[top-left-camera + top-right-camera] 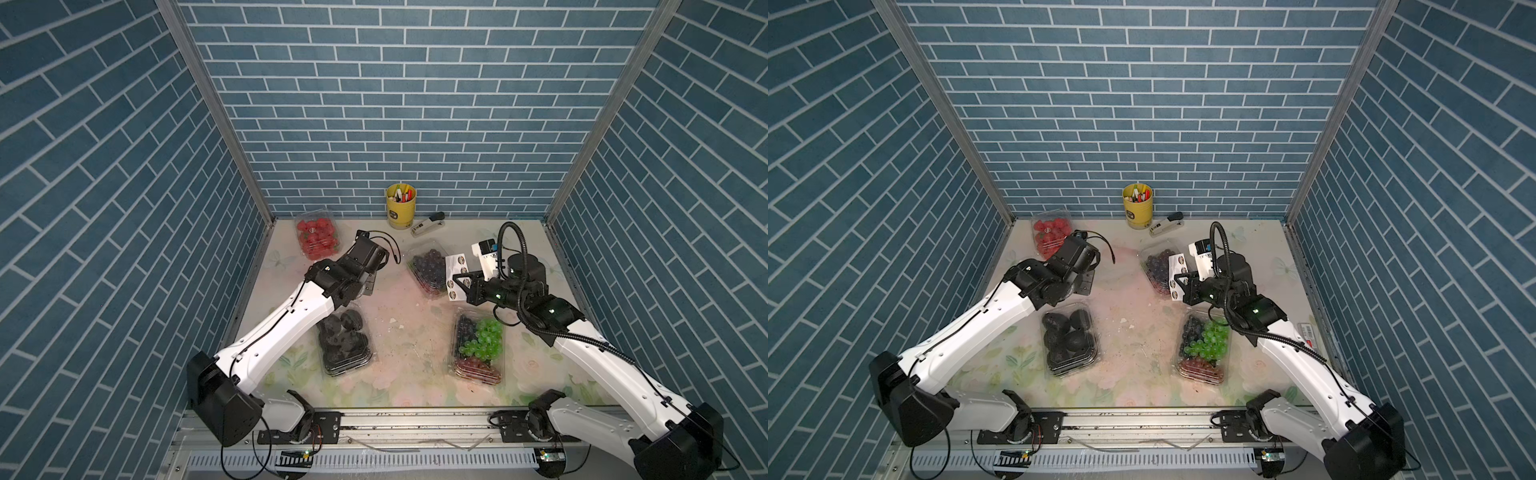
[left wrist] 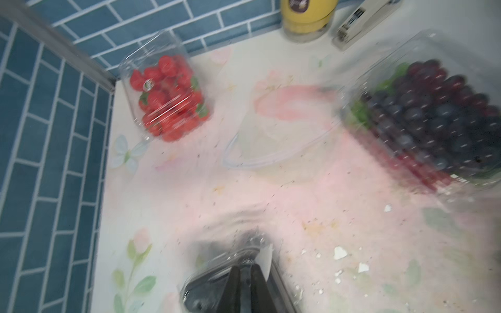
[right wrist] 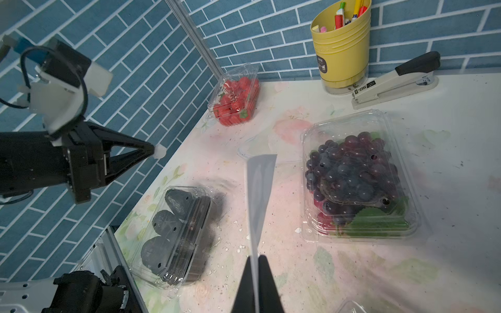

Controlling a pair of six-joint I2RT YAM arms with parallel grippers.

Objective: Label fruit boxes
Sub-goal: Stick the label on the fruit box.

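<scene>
Where the bench [image 1: 395,303] reaches its far left corner lies the strawberry box [image 1: 318,239], a clear punnet of red berries with a small round label [image 2: 147,85] on its lid. The left arm reaches in from the near left corner, and the left hand [image 3: 149,150] hangs over the far end of the black fruit box [image 1: 343,345]. Its two fingers are drawn together at the tips, and a white scrap [image 3: 160,151] sits right at that tip. It looks pinched there and may be a sticker, though the left wrist view is too blurred to be sure. The black fruit box rests near the left edge, toward the near side, and holds large dark fruits.

At the middle of the far edge stands a yellow pen cup [image 1: 401,205] full of markers, with a stapler [image 1: 428,223] just beside it on the right. In front of these, the dark grape box [image 1: 426,266] lies closed on the bench, set at an angle.

Right of that box, the right hand [image 3: 254,267] is clamped on the sticker sheet [image 1: 454,269], a white strip carrying round stickers. The sheet is held up off the bench, and in a top view it overlaps the dark grape box's right rim. Toward the near edge, right of centre, the mixed grape box [image 1: 478,349] holds green, dark and red grapes. Small white crumbs [image 1: 392,320] dot the bare middle of the bench.
</scene>
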